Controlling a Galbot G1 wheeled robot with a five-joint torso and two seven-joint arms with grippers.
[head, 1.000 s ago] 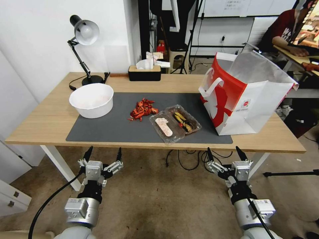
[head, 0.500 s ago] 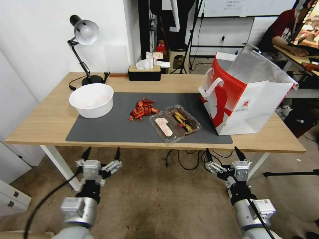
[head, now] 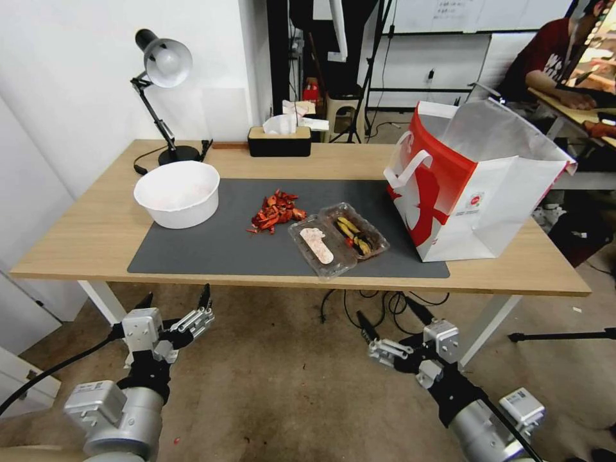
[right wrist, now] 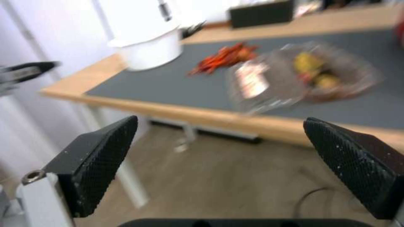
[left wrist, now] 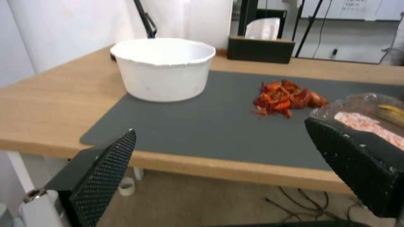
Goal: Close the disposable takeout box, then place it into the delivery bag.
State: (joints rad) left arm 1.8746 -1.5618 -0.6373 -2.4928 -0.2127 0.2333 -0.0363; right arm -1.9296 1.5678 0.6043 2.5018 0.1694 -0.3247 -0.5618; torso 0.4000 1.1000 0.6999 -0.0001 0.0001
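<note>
The disposable takeout box (head: 338, 239) lies open on the grey mat (head: 212, 244), both clear halves flat. One half carries the pale label and the other holds dark, yellow and red food. It shows too in the left wrist view (left wrist: 370, 110) and the right wrist view (right wrist: 303, 72). The delivery bag (head: 475, 186) stands open and upright just right of the box. My left gripper (head: 176, 296) (left wrist: 221, 126) is held open above table height, in front of the table's front edge, left of the box. My right gripper (head: 385, 310) (right wrist: 221, 121) is open too, above table height and short of the edge, in front of the box.
A big white bowl (head: 177, 192) stands on the mat's left end and a pile of red scraps (head: 276, 210) lies mid-mat. A desk lamp (head: 162, 83) and a black tissue box (head: 279, 140) stand at the back. Cables (head: 359, 308) hang under the table.
Both arms have risen slightly. The left gripper has drifted left; the right gripper has swung left and tilted. Box and bag have not moved.
</note>
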